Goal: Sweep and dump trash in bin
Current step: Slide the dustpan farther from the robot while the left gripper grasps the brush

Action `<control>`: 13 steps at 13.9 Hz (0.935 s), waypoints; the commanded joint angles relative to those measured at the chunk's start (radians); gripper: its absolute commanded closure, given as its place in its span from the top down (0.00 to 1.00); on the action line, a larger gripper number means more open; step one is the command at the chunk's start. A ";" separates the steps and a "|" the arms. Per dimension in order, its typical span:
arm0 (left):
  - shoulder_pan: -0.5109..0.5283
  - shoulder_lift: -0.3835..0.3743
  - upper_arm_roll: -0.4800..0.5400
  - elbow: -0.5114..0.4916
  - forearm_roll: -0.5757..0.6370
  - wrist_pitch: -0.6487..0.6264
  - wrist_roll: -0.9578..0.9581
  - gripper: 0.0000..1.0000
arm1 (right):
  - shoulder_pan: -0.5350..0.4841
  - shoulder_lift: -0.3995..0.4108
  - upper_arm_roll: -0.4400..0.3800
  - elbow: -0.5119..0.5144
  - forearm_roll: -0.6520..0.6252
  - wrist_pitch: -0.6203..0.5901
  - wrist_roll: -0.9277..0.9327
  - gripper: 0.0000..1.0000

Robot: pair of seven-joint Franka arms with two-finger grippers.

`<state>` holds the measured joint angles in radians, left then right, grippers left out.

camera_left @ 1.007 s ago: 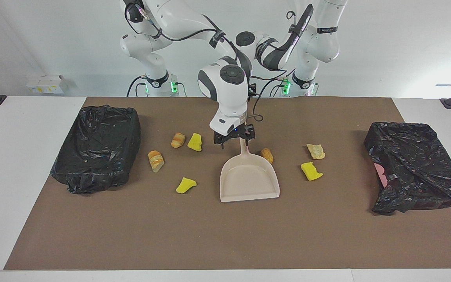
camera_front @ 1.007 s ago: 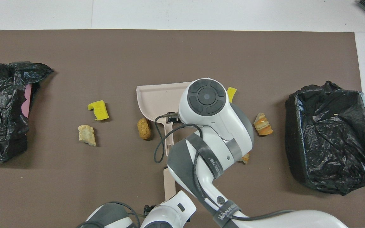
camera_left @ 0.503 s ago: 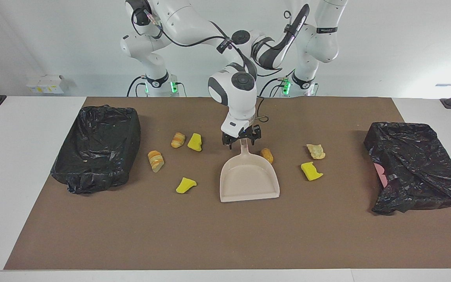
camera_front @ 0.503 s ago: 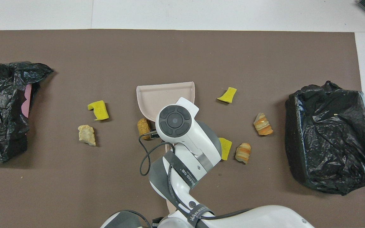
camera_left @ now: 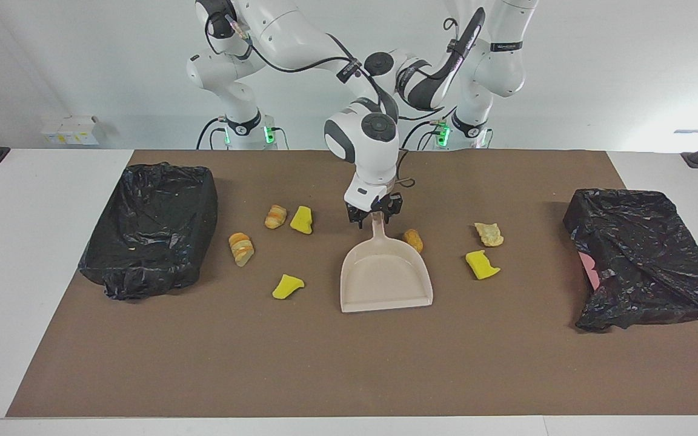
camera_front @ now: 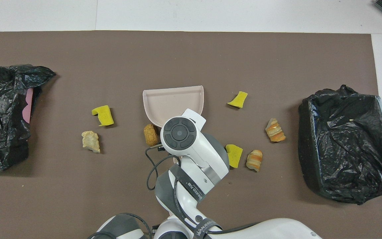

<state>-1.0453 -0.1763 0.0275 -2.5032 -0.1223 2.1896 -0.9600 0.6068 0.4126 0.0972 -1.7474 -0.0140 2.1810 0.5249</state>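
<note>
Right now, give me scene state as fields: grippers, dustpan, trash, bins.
dustpan: flat on the mat, empty
right gripper: at the dustpan handle, grip unclear
left gripper: hidden by the right arm
trash: seven pieces on the mat, none in dustpan
bins: two, black-bagged, one at each end of table

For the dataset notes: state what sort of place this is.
Probably a robotics lab test bench, not a real kitchen: two white arms bolted at a white table, a brown mat with staged trash pieces, a beige dustpan and black-bagged bins, against bare white walls.
</note>
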 commanded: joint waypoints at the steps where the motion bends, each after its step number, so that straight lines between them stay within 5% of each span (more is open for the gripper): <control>1: 0.053 -0.034 0.002 -0.009 -0.011 -0.086 0.003 0.00 | -0.010 -0.015 0.003 -0.011 0.008 0.025 0.020 0.33; 2: 0.088 -0.061 0.002 -0.014 -0.010 -0.118 0.009 0.00 | -0.010 -0.015 0.003 -0.011 0.005 0.025 0.018 0.09; 3: 0.123 -0.069 0.002 -0.014 -0.008 -0.134 0.023 0.00 | -0.010 -0.015 0.003 -0.011 -0.004 0.026 0.018 0.00; 8: 0.235 -0.071 0.002 -0.013 0.041 -0.163 0.069 0.00 | -0.027 -0.049 0.001 -0.003 0.003 0.011 -0.037 0.00; 13: 0.408 -0.066 0.003 0.070 0.102 -0.226 0.182 0.00 | -0.139 -0.110 0.001 -0.004 0.000 -0.076 -0.472 0.00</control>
<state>-0.6946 -0.2275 0.0368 -2.4723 -0.0552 2.0032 -0.8069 0.5040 0.3328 0.0907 -1.7382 -0.0169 2.1361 0.2110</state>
